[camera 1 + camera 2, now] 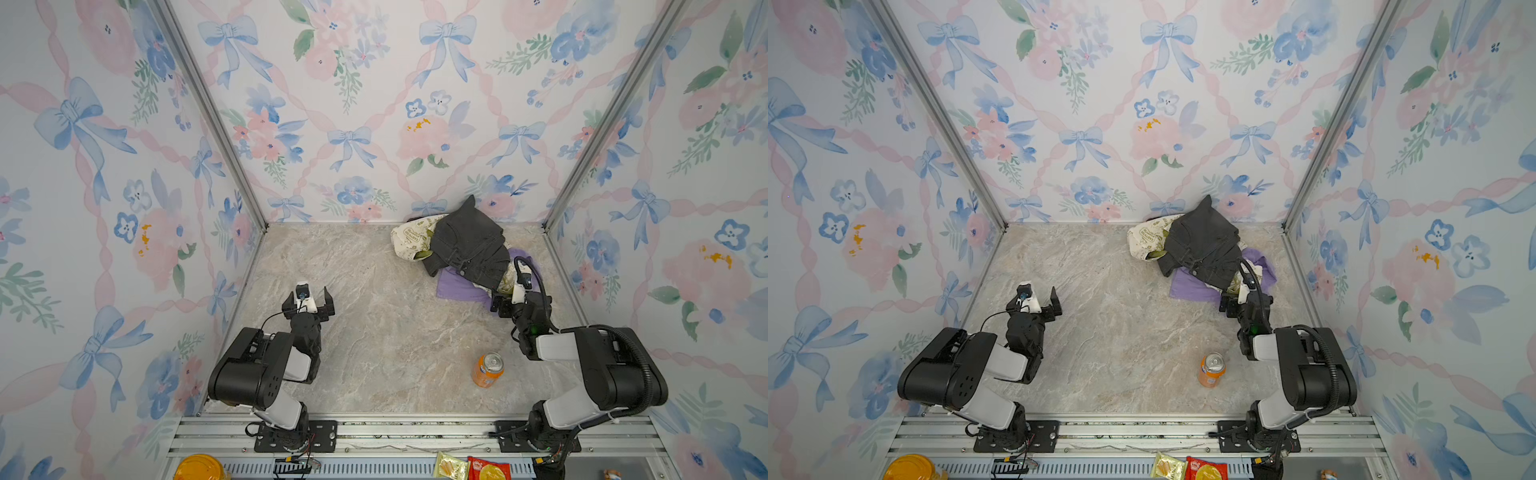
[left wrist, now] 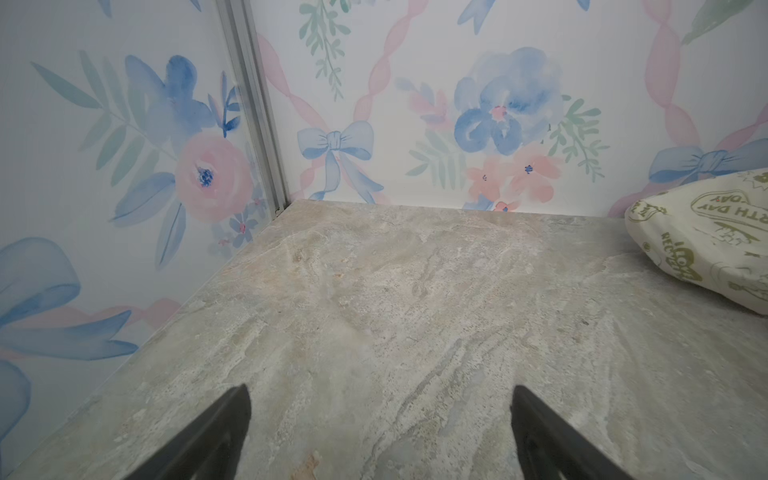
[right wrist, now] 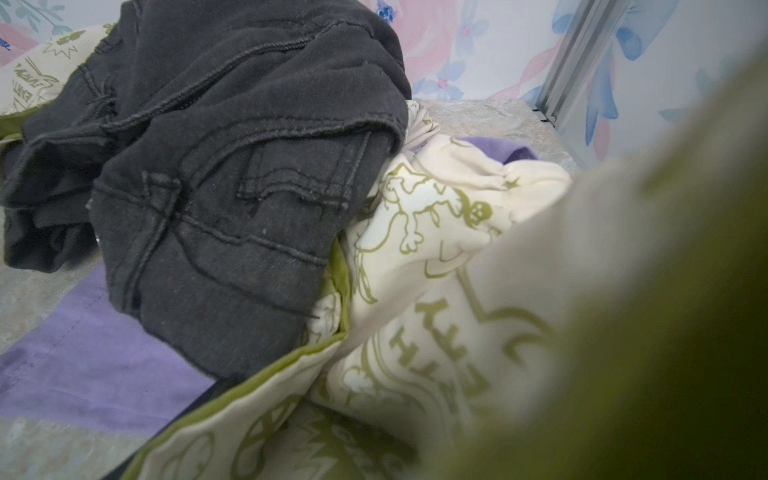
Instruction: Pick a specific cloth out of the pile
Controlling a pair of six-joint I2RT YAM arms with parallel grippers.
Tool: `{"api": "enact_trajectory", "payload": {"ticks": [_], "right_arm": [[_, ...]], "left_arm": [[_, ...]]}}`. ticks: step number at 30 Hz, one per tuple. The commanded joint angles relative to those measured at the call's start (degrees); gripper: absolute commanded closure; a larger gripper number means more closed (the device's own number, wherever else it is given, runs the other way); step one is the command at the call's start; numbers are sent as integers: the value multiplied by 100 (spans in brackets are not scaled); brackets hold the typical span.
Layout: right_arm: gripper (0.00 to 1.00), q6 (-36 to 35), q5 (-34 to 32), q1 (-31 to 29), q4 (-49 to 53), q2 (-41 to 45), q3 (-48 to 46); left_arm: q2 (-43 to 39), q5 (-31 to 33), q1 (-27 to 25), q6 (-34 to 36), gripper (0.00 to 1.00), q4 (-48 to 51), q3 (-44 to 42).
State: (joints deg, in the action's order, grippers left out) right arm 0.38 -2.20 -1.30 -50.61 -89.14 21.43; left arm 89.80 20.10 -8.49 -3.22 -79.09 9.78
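Note:
The pile (image 1: 465,253) lies at the back right of the table in both top views. A black denim garment (image 1: 469,245) (image 3: 232,166) tops it, with cream green-printed fabric (image 1: 411,239) (image 3: 436,291) under and beside it. The lavender cloth (image 1: 459,286) (image 1: 1192,286) (image 3: 91,365) lies flat at the bottom, its near edge showing. My right gripper (image 1: 503,303) (image 1: 1231,303) sits low at the pile's near edge, open; cream fabric hides its jaws in the right wrist view. My left gripper (image 1: 308,297) (image 2: 380,390) hovers open over bare table, far left of the pile.
An orange soda can (image 1: 487,370) (image 1: 1212,370) stands upright near the front, just left of my right arm. Floral walls close the table on three sides. Snack packets (image 1: 473,467) and a yellow lid (image 1: 199,467) lie beyond the front rail.

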Motion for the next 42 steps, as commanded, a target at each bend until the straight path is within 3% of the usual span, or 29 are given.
{"api": "enact_trajectory", "payload": {"ticks": [1,32,40,42], "right_arm": [[3,-38,-19,-46,-98,55,111],[3,-38,-18,-37,-94,55,115],[3,-38,92,-36,-182,109,81],[3,-59,-40,-71,260,472,124]], "left_arm": [[-76,32,19,-73,2,95,76],[-133,20,14,-65,2,7,4],[-1171,-130,15,-38,2,-29,-503],[-1563,-265,19,-14,2,-8,-674]]}}
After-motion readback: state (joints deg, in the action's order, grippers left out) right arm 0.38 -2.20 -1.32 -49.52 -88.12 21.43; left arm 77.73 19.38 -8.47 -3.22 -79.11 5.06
